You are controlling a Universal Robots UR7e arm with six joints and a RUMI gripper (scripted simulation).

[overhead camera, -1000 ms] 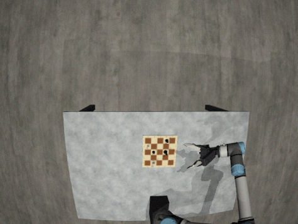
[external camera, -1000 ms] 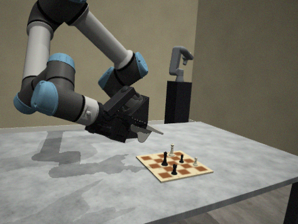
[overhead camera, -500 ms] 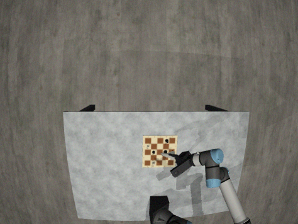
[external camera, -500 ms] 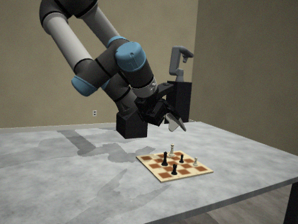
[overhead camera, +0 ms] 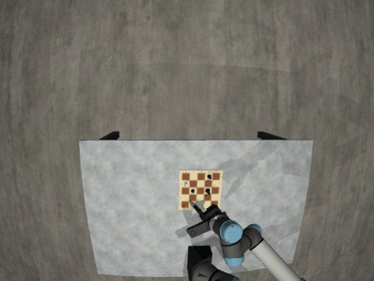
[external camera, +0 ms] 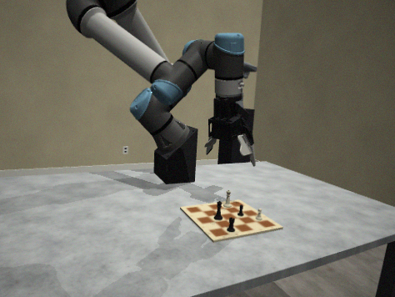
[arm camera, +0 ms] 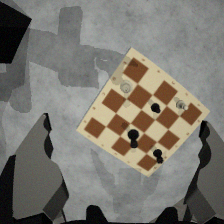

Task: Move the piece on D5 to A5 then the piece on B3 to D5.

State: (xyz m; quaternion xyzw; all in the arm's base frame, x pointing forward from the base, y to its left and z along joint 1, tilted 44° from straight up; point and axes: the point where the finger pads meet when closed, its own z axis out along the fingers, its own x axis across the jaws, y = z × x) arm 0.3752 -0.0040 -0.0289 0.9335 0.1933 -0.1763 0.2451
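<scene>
Overhead, the gripper (overhead camera: pixel 197 202) (external camera: pixel 231 159) (arm camera: pixel 126 118) hangs by the board's (overhead camera: pixel 200 184) (external camera: pixel 185 208) (arm camera: pixel 81 129) lower edge. Outside, it's released, probably to straddle a piece. At the wrist, labels are illegible; D5's piece is 1 of 5 standing centre-right.

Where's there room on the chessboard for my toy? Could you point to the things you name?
All four corner squares of the board (overhead camera: pixel 180 197) (external camera: pixel 197 223) (arm camera: pixel 96 107) are bare, each bordered by two edges. The brown square between the tall black piece (overhead camera: pixel 207 191) (external camera: pixel 218 211) (arm camera: pixel 133 135) and the small black piece (overhead camera: pixel 192 191) (external camera: pixel 241 211) (arm camera: pixel 155 107) is bare too, but crowded.
</scene>
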